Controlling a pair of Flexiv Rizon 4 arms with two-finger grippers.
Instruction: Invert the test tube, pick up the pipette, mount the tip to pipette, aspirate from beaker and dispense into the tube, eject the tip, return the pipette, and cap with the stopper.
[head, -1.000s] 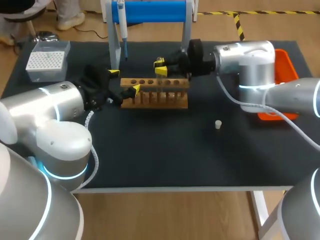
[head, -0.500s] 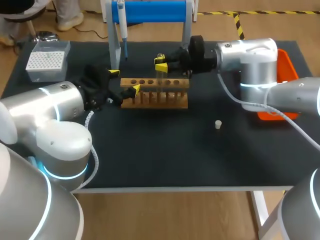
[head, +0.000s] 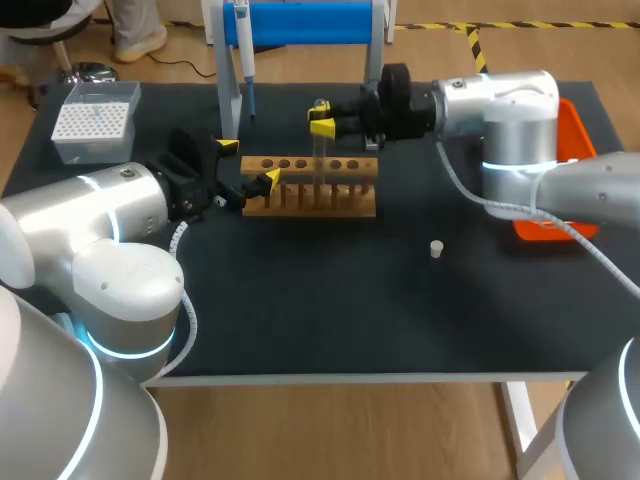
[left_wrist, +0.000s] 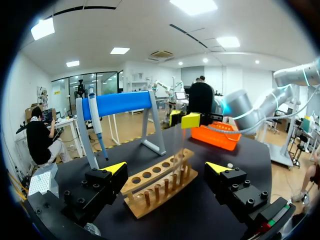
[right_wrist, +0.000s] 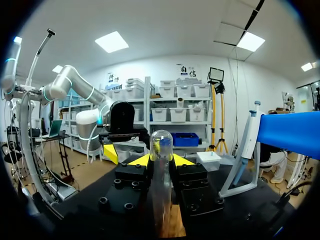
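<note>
My right gripper (right_wrist: 161, 161) is pinched on the test tube (right_wrist: 161, 142), one yellow-tipped finger on each side. The tube stands upright, rounded end up, over the wooden rack (head: 310, 192). I cannot tell whether its lower end is clear of the hole. My left gripper (left_wrist: 166, 169) is spread wide, its fingers flanking the rack's end and holding nothing. The stopper (head: 436, 249) lies on the table at 4 o'clock from the rack. The pipette (head: 243, 45) hangs at 11 o'clock.
</note>
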